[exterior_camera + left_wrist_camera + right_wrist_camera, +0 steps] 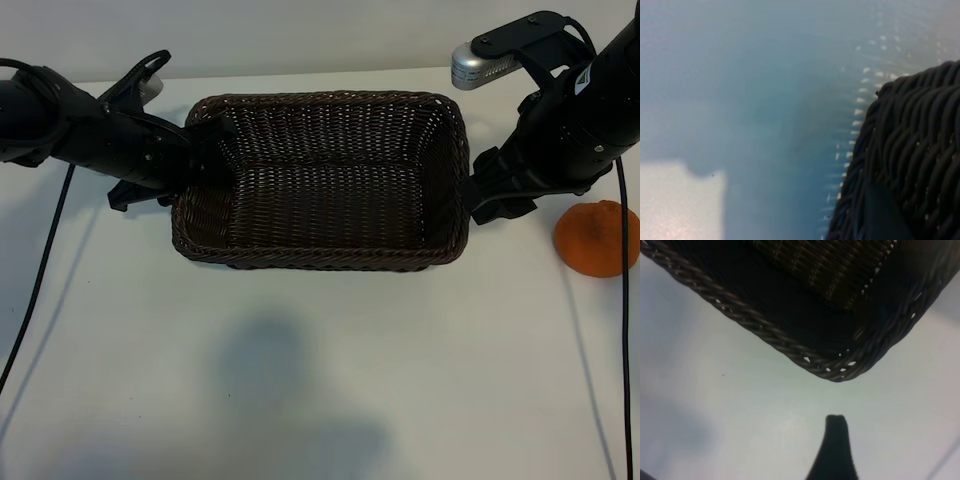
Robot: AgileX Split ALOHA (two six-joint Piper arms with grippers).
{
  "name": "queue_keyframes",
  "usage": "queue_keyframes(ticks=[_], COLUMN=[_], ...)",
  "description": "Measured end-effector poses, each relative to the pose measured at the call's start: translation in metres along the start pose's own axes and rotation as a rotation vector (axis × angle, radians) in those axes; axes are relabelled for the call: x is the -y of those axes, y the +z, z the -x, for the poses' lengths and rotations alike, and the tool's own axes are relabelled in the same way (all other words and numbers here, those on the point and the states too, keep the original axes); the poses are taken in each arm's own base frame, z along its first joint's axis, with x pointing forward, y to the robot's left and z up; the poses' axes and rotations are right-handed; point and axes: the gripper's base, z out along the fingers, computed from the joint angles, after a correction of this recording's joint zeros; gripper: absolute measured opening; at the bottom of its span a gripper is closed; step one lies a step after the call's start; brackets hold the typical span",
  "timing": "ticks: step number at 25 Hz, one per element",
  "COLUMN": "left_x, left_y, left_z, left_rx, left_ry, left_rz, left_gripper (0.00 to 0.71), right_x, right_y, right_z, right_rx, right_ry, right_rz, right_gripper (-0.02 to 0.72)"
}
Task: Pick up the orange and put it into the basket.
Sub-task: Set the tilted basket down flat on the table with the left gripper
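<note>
The orange (597,238) lies on the white table at the far right, apart from the basket. The dark brown wicker basket (320,262) stands in the middle with nothing in it. My left gripper (210,150) is at the basket's far left corner, astride the rim and shut on it. In the left wrist view one dark finger (882,215) lies against the weave (920,130). My right gripper (492,195) hangs open just outside the basket's right wall, between basket and orange. One of its fingers (836,440) shows above bare table, near a basket corner (835,372).
Black cables (35,290) trail over the table at the left and at the right edge (628,330). A silver camera housing (482,62) sits on the right arm above the basket's far right corner. Bare white table (320,390) stretches in front of the basket.
</note>
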Motion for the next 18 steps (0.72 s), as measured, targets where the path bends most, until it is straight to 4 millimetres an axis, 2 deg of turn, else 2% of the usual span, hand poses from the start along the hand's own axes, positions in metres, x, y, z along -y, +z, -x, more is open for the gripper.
queue_keyframes(ticks=[11,12,16,18], left_x=[0.0009,0.001,0.003,0.0046], left_y=[0.0001,0.0001,-0.0019,-0.0061], left_z=[-0.002,-0.0024,-0.0038,-0.004], left_rx=[-0.027,-0.031,-0.047,-0.046], left_ry=[0.007,0.006,0.006,0.026], left_rz=[-0.007,-0.009,-0.019,-0.016], left_gripper=[0.333,0.361,0.573,0.652], right_x=[-0.0001,-0.0001,-0.0001,-0.0001], right_y=[0.0,0.0,0.0,0.0], right_z=[-0.0001,-0.0001,-0.0004,-0.0004], right_rx=[-0.001,-0.001,-0.005,-0.005], right_ry=[0.002,0.002,0.002,0.001], right_rz=[0.001,0.001,0.002,0.002], right_gripper=[0.572,0.572,0.572,0.572])
